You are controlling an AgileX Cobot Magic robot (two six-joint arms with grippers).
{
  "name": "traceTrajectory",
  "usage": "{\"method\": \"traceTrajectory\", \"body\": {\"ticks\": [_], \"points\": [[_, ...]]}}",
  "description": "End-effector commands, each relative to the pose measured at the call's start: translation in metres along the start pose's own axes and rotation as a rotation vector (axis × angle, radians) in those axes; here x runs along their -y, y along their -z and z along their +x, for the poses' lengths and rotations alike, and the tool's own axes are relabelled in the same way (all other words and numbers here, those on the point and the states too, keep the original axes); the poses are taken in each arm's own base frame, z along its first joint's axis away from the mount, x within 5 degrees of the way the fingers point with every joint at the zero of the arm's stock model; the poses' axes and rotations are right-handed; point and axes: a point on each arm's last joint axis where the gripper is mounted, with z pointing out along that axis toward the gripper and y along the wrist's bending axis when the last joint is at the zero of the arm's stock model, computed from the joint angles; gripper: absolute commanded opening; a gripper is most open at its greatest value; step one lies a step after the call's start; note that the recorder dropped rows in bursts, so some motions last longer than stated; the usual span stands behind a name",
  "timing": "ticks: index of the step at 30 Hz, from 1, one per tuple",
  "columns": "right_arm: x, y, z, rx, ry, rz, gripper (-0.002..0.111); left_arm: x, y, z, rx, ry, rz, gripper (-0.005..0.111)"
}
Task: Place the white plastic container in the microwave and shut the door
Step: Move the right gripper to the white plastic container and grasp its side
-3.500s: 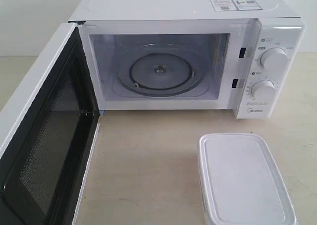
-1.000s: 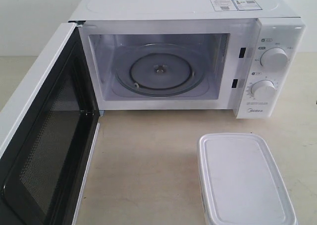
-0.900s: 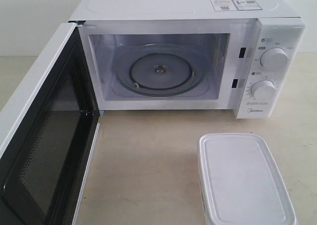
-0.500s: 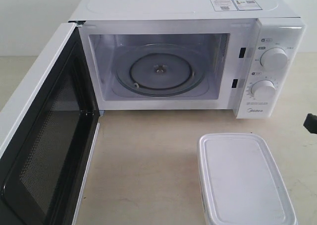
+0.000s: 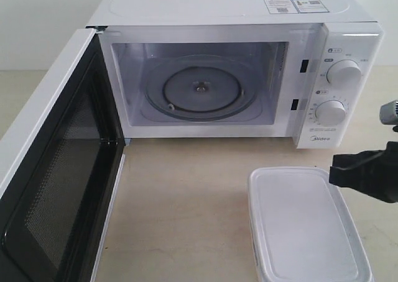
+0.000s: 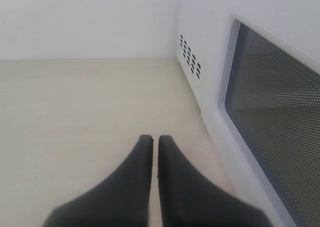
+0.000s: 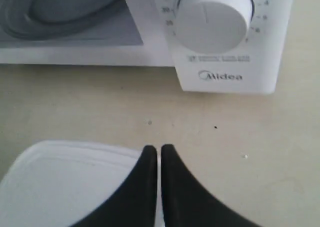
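The white plastic container (image 5: pixel 308 226) (image 7: pixel 65 184) lies lidded on the table in front of the microwave (image 5: pixel 236 64), below its knobs. The door (image 5: pixel 53 170) (image 6: pixel 260 102) hangs wide open on the left; the glass turntable (image 5: pixel 199 90) is bare. My right gripper (image 5: pixel 336 168) (image 7: pixel 159 151) has come in from the right edge; it is shut and empty, its tips over the container's far right corner. My left gripper (image 6: pixel 151 139) is shut and empty above the table beside the door's outer face; the exterior view does not show it.
The beige table (image 5: pixel 186 189) runs between the open door and the container. Two round knobs (image 5: pixel 344 72) and the Midea label (image 7: pixel 220 76) are on the microwave's right panel. Vent holes (image 6: pixel 190 57) mark the microwave's side near the left gripper.
The right arm has entered from the right edge and moved left to the container's far right corner. Container, microwave and door have not moved.
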Motion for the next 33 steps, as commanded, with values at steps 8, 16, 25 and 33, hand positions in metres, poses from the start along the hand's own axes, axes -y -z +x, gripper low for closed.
{"method": "traceTrajectory", "body": {"ticks": [8, 16, 25, 33], "points": [[0.017, 0.005, 0.023, -0.272, -0.087, 0.206, 0.0, 0.0, 0.0, 0.001, 0.002, 0.017, 0.0, 0.004], [-0.002, 0.008, 0.037, -0.438, -0.079, -0.005, 0.0, 0.0, 0.0, 0.001, 0.002, 0.017, 0.0, 0.004], [-0.014, 0.008, 0.033, -0.396, 0.009, -0.161, 0.0, 0.0, 0.0, 0.001, 0.002, 0.017, 0.0, 0.004], [-0.022, 0.004, 0.027, -0.305, 0.058, -0.272, 0.0, 0.0, 0.0, 0.001, 0.002, 0.017, 0.0, 0.004]]}}
